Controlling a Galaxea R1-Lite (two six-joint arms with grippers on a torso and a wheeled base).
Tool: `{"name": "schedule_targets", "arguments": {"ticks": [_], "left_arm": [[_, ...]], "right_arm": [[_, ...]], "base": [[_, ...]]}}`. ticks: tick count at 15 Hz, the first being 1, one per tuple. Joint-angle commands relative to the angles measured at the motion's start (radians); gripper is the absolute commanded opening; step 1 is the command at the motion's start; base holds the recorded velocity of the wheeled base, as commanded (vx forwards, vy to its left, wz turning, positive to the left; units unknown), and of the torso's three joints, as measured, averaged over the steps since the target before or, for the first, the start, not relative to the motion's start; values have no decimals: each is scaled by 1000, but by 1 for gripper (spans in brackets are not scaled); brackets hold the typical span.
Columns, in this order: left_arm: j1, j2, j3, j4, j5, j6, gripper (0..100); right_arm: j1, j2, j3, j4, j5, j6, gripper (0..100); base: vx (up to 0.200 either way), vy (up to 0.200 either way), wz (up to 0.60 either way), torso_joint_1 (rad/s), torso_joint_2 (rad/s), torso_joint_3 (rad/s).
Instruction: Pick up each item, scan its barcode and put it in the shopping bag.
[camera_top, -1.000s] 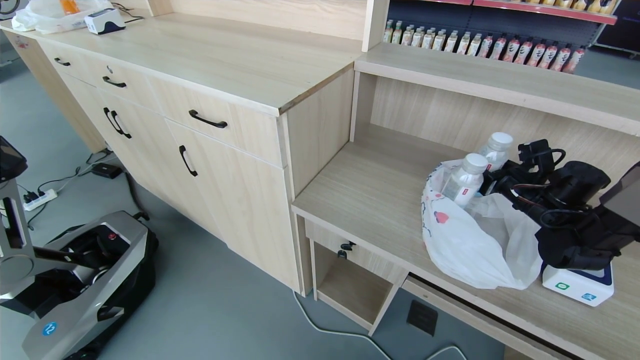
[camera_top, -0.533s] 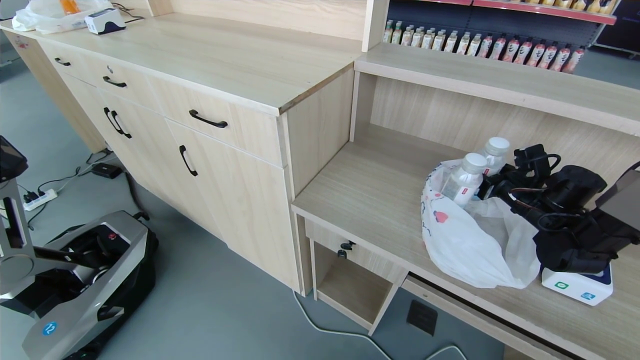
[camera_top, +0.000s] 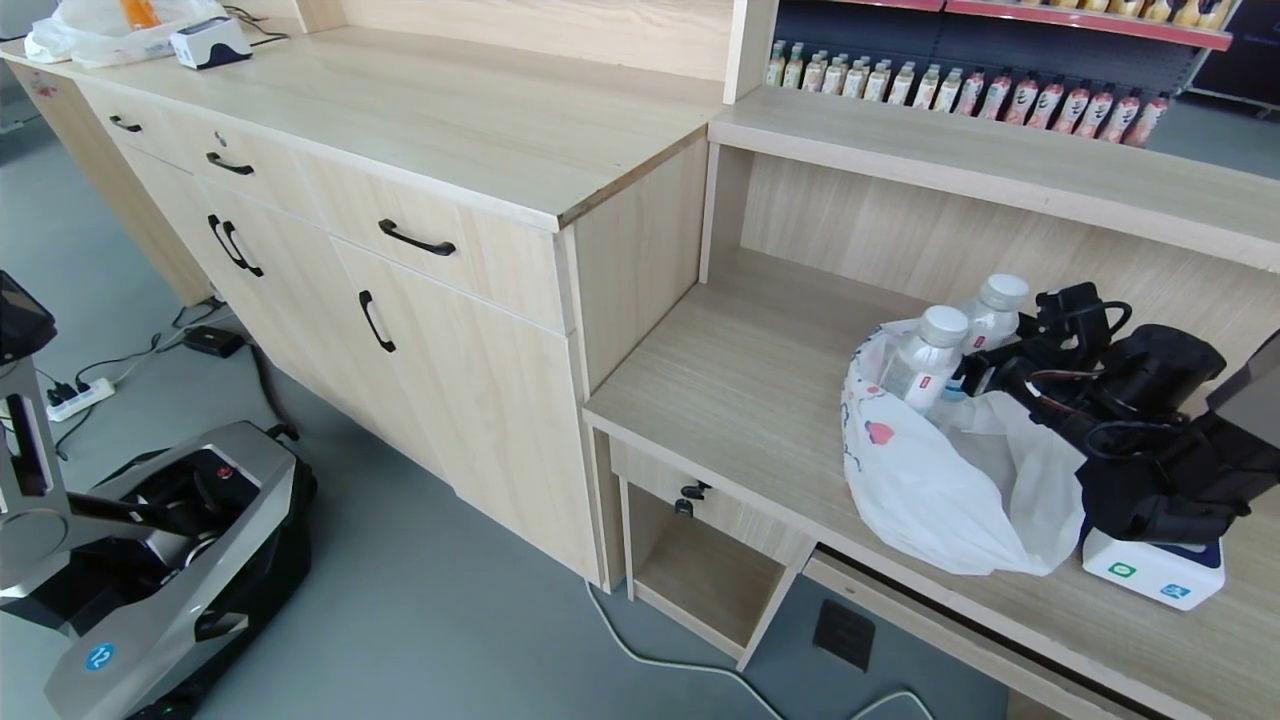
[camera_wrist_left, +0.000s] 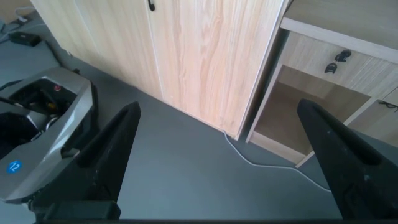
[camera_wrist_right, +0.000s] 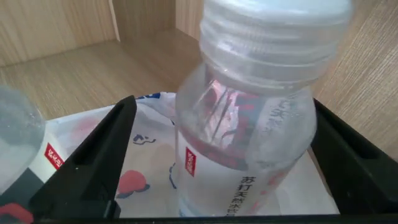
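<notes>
Because the bottle (camera_wrist_right: 249, 143) looks light and slippery, we should grab its middle. Our right gripper (camera_wrist_right: 224, 102) is spread around it, not squeezing.

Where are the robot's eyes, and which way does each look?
Head view: on the head, facing down at the counter, shopping bag and right arm.
Left wrist view: on the left arm, facing the floor past the open left gripper.
Right wrist view: on the right arm, facing a bottle inside the open right gripper.
Shared: head and right wrist views show that bottle and bag.
</notes>
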Motion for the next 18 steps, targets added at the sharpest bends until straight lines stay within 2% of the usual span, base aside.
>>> {"name": "schedule_targets", "arguments": {"ticks": [1,3,5,8,12,13,14,16,18], "left_arm": [[-1,0,0,0,0,0,100],[1,0,0,0,0,0,100],[1,0,0,0,0,0,100],[1,0,0,0,0,0,100],[1,0,0,0,0,0,100],[1,0,0,0,0,0,100],[1,0,0,0,0,0,100],[-1,0,0,0,0,0,100],[-1,0,0,0,0,0,100]], "right_arm": [[5,-61,-12,7,2,-3,100],[8,-81,-15,9,4,-4,100],[8,-205,24,95,5,-20,100],[-38,-461,100,345,5,-106,100],[-79,-788,291,397,4,-159,100],[-79,-857,307,419,7,-159,100],[-79,-909,292,449,8,-159,100],[-79,-950,174,532,8,-159,100],[-81,-975,14,704,-3,-161,100]], "base": [[0,0,0,0,0,0],[0,0,0,0,0,0],[0,0,0,0,0,0],[0,0,0,0,0,0],[0,0,0,0,0,0],[0,0,-600,2,2,2],[0,0,-600,7,2,2],[0,0,-600,-2,5,5],[0,0,-600,2,5,5]]}}
